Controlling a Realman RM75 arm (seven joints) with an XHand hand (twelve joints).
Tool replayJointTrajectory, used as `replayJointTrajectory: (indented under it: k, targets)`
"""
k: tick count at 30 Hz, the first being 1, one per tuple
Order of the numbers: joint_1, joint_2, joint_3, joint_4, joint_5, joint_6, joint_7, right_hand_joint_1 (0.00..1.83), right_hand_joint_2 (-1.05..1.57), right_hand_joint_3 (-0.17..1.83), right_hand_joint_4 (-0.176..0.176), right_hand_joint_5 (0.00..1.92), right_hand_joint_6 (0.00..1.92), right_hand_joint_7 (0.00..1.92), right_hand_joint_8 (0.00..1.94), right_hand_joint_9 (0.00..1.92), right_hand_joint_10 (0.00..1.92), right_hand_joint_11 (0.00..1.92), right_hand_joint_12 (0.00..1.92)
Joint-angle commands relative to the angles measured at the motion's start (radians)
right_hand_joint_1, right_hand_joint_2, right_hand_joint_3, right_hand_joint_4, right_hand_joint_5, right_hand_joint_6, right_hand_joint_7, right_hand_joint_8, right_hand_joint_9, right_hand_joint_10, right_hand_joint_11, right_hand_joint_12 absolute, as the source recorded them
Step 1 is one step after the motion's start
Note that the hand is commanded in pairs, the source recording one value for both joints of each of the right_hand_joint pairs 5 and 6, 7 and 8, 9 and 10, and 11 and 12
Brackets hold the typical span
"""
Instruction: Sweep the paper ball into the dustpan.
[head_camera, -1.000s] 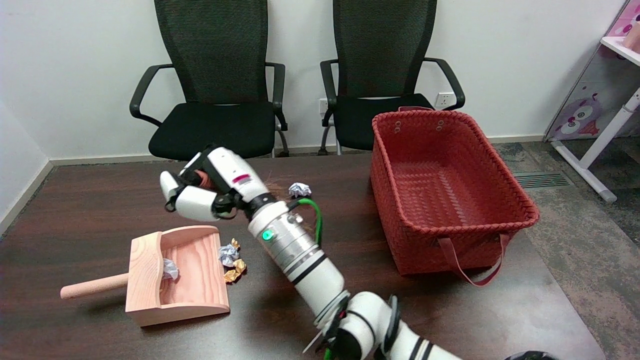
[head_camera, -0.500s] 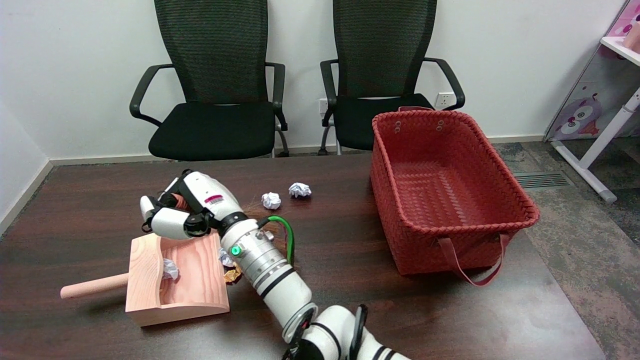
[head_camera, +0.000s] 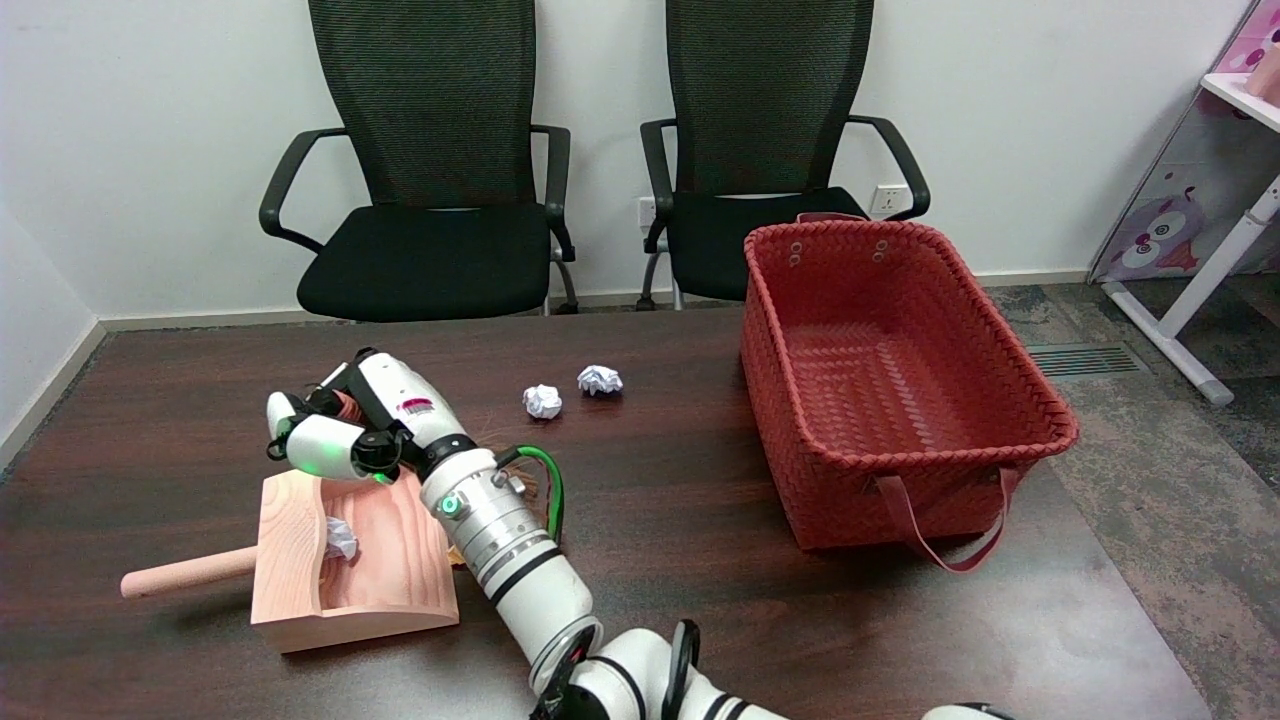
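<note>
Since your right hand (head_camera: 340, 430) grips the brush handle, nudge the light, crumpled paper ball (head_camera: 542, 401) gently; it skitters toward the dustpan (head_camera: 350, 560).

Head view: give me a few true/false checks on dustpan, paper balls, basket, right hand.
1. The wooden dustpan holds one paper ball. True.
2. The red basket has paper balls in it. False: its inside shows nothing.
3. Two white paper balls lie on the table, apart from the dustpan. True.
4. The right hand hovers over the basket. False: it is at the dustpan's far end, gripping a reddish-brown handle.
5. The dustpan's handle points toward the basket. False: it points away, to the picture's left.
</note>
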Motion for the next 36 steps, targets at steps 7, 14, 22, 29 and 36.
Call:
replayJointTrajectory:
  k: [7,14,22,29,36]
  targets:
    - [0.078,-0.008,-0.177,0.099,0.285,-0.192,0.287,0.79,1.52,1.83,0.037,1.92,1.92,1.92,1.92,1.92,1.92,1.92,1.92]
    - [0.078,-0.003,-0.196,0.082,0.285,-0.245,0.407,0.76,1.52,1.83,0.037,1.92,1.92,1.92,1.92,1.92,1.92,1.92,1.92]
    - [0.069,0.010,-0.202,0.068,0.293,-0.305,0.518,0.69,1.53,1.83,0.034,1.92,1.92,1.92,1.92,1.92,1.92,1.92,1.92]
    - [0.068,0.028,-0.221,0.029,0.334,-0.326,0.538,0.66,1.57,1.83,0.036,1.92,1.92,1.92,1.92,1.92,1.92,1.92,1.92]
    - [0.059,0.068,-0.227,-0.043,0.361,-0.354,0.617,0.66,1.57,1.80,0.036,1.92,1.92,1.92,1.92,1.92,1.92,1.92,1.92]
